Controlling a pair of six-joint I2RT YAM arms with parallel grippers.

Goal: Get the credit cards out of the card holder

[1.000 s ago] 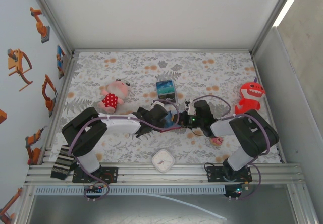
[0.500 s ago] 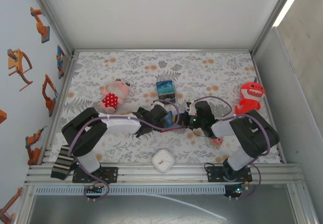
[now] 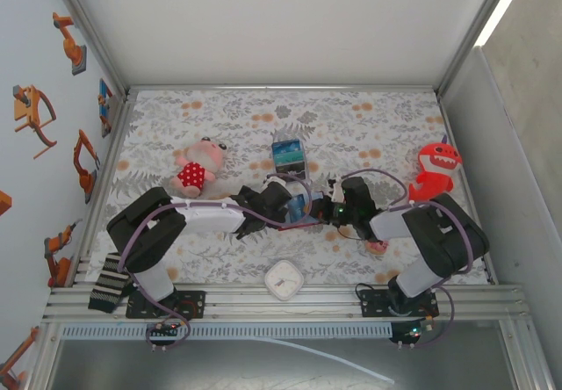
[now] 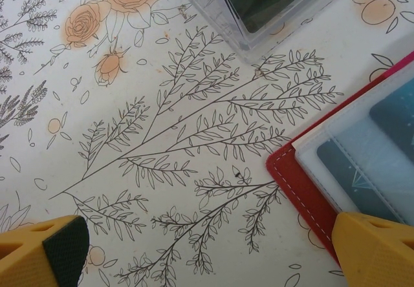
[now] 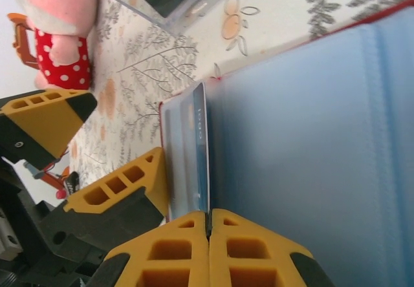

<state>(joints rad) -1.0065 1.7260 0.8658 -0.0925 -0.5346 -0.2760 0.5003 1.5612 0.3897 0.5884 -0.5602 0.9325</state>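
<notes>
The floral tablecloth (image 3: 219,118) carried the open card holder (image 4: 299,185) at mid-table, between my two arms. My left gripper (image 4: 207,238) stood wide, the holder's red corner between its fingers, gripping nothing. My right gripper (image 5: 208,217) was pinched on the edge of a teal credit card (image 5: 193,151), beside the holder's blue-grey pocket.

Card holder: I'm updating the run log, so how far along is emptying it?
Done: the card holder lies open on the table. In hand: the right gripper is shut on the edge of one credit card, which looks partly drawn out; the left gripper is open, one finger at the holder's red corner. Left: that card is not free yet, and other cards sit in the pockets.
</notes>
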